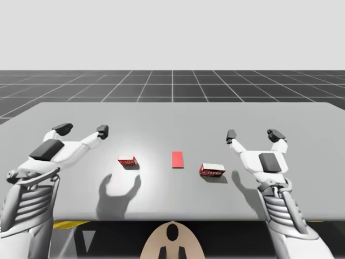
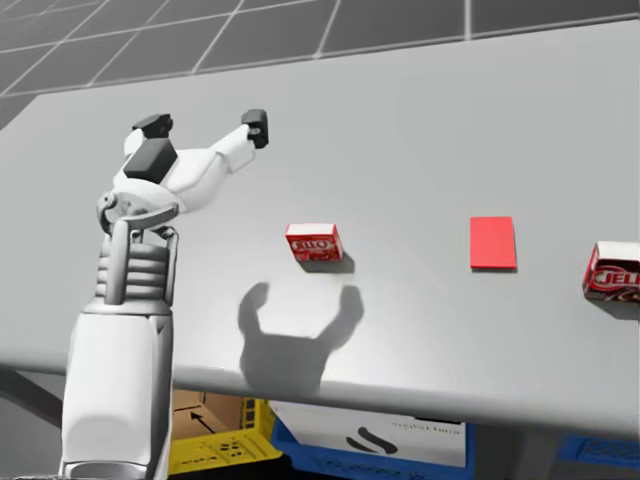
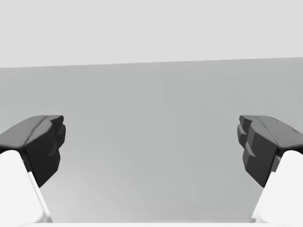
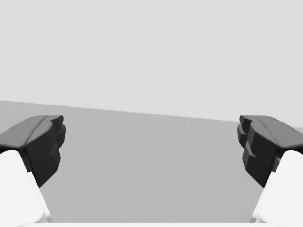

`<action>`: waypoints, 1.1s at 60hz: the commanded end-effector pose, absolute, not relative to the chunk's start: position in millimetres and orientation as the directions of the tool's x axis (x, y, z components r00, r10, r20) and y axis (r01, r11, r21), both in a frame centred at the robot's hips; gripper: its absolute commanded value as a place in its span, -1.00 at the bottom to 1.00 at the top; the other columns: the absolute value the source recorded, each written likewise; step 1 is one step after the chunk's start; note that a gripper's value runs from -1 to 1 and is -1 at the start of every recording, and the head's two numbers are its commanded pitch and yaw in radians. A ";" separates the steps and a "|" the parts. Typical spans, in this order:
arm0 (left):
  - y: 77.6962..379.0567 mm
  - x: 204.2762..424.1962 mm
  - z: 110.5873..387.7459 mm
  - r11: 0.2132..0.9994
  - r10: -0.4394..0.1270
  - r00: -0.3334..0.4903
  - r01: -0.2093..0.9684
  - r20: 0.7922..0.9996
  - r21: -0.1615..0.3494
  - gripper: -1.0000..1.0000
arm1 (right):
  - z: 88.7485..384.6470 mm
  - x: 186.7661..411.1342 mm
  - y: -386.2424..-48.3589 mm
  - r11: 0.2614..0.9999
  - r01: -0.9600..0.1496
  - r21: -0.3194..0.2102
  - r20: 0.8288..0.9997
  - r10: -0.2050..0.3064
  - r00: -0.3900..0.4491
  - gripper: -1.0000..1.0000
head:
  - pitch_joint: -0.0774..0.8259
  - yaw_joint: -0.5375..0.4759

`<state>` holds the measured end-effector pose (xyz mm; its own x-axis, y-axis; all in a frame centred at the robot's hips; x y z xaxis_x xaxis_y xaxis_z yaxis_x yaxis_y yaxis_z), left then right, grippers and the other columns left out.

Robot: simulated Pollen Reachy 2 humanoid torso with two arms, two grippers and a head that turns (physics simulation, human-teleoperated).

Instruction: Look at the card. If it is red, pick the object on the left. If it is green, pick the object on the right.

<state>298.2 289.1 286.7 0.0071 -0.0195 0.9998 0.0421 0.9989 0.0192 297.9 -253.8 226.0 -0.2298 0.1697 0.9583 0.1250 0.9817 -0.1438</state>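
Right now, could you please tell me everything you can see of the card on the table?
The card is a plain red rectangle, thin, with no marks I can see. It lies flat on the grey table, long sides running away from me, between the left red box and the right red box, touching neither.

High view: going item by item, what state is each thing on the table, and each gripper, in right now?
Flat red card: lying flat on the grey table, between the two boxes.
Small red box on the left: resting on the table, not gripped.
Small red box on the right: resting on the table, not gripped.
Left gripper: open, empty.
Right gripper: open, empty.
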 end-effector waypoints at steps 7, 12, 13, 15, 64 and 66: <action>275.4 237.7 253.4 0.988 -0.008 0.217 0.154 0.976 -0.026 -1.00 | 219.8 300.6 -253.5 0.983 0.125 -0.133 0.963 0.158 -0.218 -1.00 | 0.71 0.68; 271.1 224.2 232.9 0.986 -0.019 0.269 0.165 0.963 -0.027 -1.00 | 219.5 300.8 -253.5 0.984 0.124 -0.131 0.964 0.156 -0.217 -1.00 | 0.72 0.69; 270.6 222.5 227.6 0.986 -0.010 0.279 0.165 0.960 -0.038 -1.00 | 219.5 300.9 -253.5 0.984 0.124 -0.131 0.964 0.156 -0.217 -1.00 | 0.73 0.69; 268.9 220.4 219.3 0.983 -0.001 0.297 0.174 0.955 -0.053 -1.00 | 219.6 300.8 -253.5 0.984 0.123 -0.131 0.963 0.156 -0.219 -1.00 | 0.73 0.70; 208.9 301.5 151.7 0.994 0.016 0.421 0.088 0.907 -0.058 -1.00 | 219.3 300.9 -252.9 0.984 0.119 -0.136 0.961 0.160 -0.226 -1.00 | 0.74 0.72; 208.2 302.7 151.5 0.994 0.026 0.426 0.086 0.904 -0.069 -1.00 | 219.3 300.9 -252.8 0.984 0.119 -0.136 0.961 0.160 -0.225 -1.00 | 0.75 0.71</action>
<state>290.3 225.1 158.3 0.4021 -0.0421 0.9146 0.1108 0.9938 -0.0030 301.2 -253.6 219.6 -0.2266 0.1651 0.9599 0.1201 0.9828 -0.1406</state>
